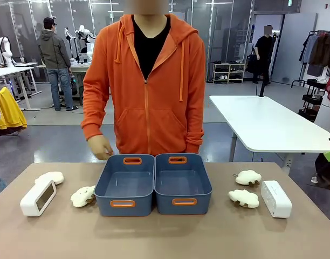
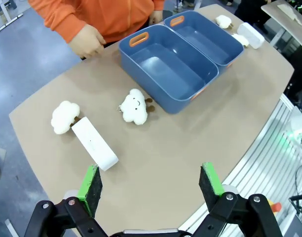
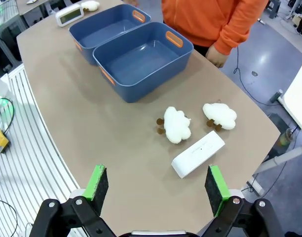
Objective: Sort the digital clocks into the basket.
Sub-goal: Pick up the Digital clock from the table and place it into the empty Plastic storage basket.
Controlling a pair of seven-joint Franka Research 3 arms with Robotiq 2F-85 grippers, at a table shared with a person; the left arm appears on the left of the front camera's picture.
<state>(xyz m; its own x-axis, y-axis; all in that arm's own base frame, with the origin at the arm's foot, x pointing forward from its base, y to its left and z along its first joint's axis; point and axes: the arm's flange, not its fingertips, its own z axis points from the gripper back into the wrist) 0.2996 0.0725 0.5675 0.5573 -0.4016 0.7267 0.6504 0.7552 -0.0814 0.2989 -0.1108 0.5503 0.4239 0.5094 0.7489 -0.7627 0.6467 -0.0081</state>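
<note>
Left clock [image 1: 38, 197]: white, at the left end of the surface [image 1: 165, 237], well apart from the baskets [image 1: 138, 208].
Left hand [image 2: 151, 182]: wide open, empty; this nearer clock lies just ahead of one finger, long axis slanting across the gap.
Baskets: two blue tubs touching, mid-surface, both empty.
Right clock [image 1: 276, 198]: right end, beside a cloud toy [image 1: 243, 198].
Right hand [image 3: 157, 182]: wide open, empty; clock ahead, also lying diagonal, so a wrist turn seems needed.
</note>
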